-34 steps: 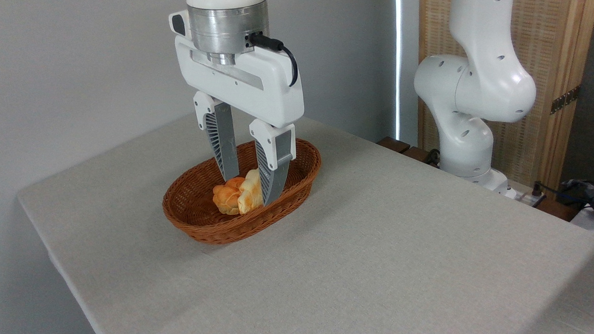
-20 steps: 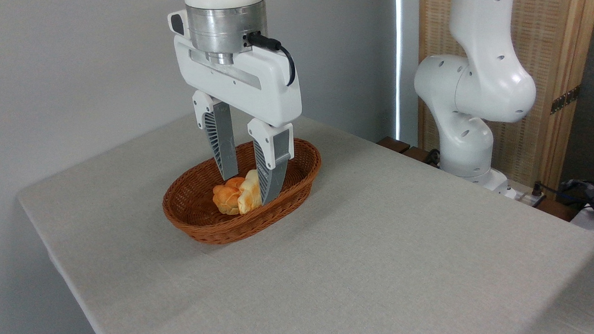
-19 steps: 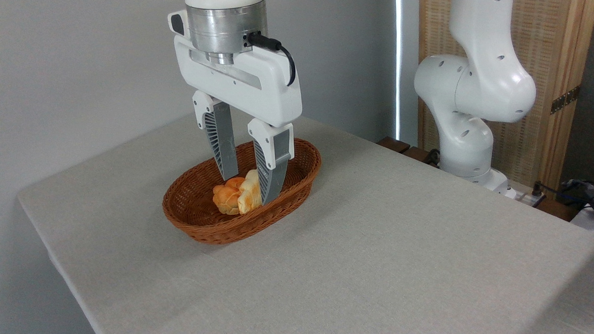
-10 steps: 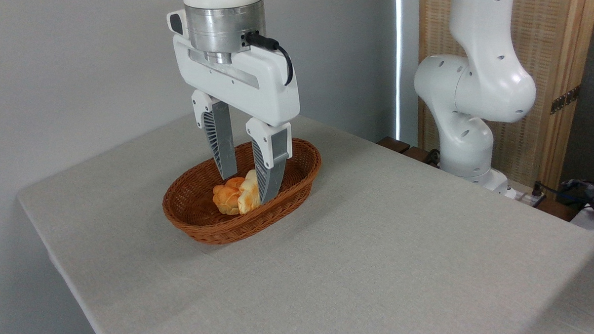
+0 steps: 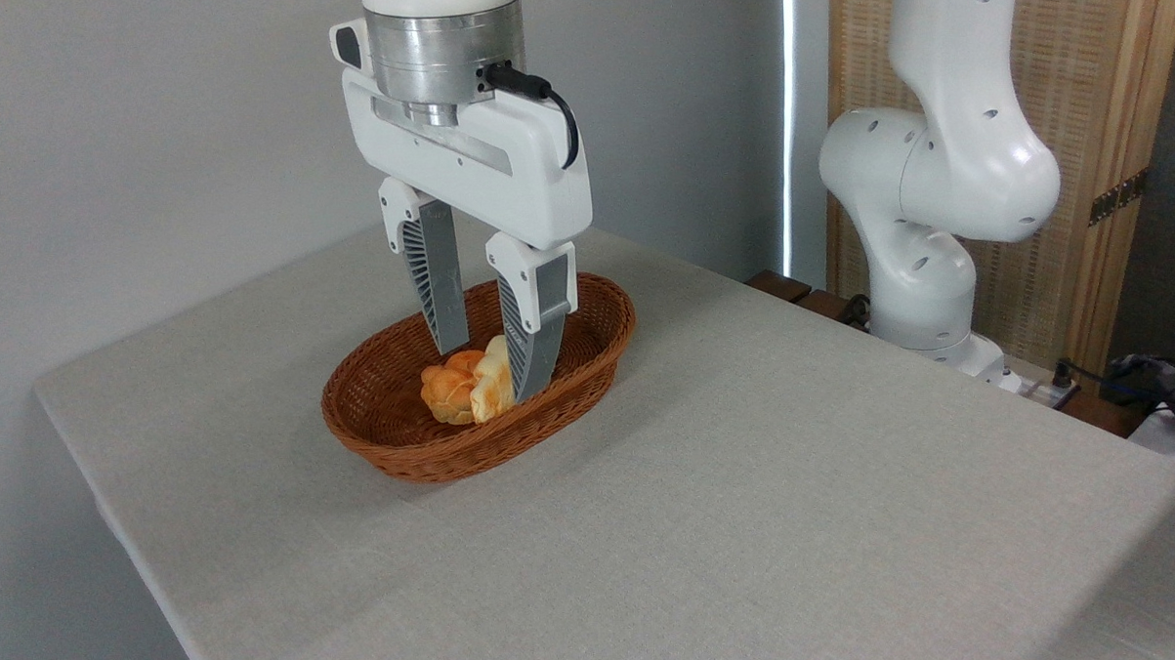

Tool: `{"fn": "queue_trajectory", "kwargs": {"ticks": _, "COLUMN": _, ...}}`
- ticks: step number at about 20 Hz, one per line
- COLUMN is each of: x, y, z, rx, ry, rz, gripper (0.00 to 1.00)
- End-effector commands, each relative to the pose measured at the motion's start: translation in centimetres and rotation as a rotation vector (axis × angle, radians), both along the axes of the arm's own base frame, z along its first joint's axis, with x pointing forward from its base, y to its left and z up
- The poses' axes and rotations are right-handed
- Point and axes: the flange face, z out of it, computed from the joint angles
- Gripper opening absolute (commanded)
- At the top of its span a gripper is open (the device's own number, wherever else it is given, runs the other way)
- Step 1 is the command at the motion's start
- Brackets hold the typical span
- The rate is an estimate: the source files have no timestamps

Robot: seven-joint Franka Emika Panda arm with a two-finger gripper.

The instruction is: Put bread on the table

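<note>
The bread point(image 5: 496, 380), a pale golden loaf with browner edges, stands on edge inside the brown wicker basket point(image 5: 426, 458). My gripper point(image 5: 491, 374) reaches straight down into the basket, open around the bread. Its two ribbed grey fingers point(image 5: 437, 296) stand around the loaf at the back left and front right. The right finger hides part of the loaf. A small orange-brown knotted bun point(image 5: 447, 392) lies against the bread's left side on the basket floor. The basket sits on the light grey-beige table point(image 5: 750, 500), toward its far left part.
The robot's white base and lower arm point(image 5: 934, 191) rise at the table's far right edge. Behind it is a woven wooden screen point(image 5: 1098, 107). A grey wall runs behind the table. The table's left edge point(image 5: 115, 513) drops off close to the basket.
The gripper has crept slightly left by a few pixels with its fingers still open around the loaf. The bun and basket have not moved.
</note>
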Motion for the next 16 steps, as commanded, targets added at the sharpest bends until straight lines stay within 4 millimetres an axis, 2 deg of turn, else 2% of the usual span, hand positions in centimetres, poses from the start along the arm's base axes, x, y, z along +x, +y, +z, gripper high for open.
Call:
{"fn": "queue_trajectory", "kwargs": {"ticks": 1, "x": -0.3, "y": 0.0, "z": 0.6, "rx": -0.008, "ry": 0.011, "rz": -0.009, "gripper": 1.00}}
{"fn": "queue_trajectory", "kwargs": {"ticks": 14, "x": -0.3, "y": -0.2, "z": 0.6, "rx": -0.016, "ry": 0.011, "rz": -0.003, "gripper": 1.00}}
{"fn": "queue_trajectory", "kwargs": {"ticks": 16, "x": -0.5, "y": -1.1, "z": 0.5, "rx": -0.016, "ry": 0.028, "rz": 0.016, "gripper": 1.00}}
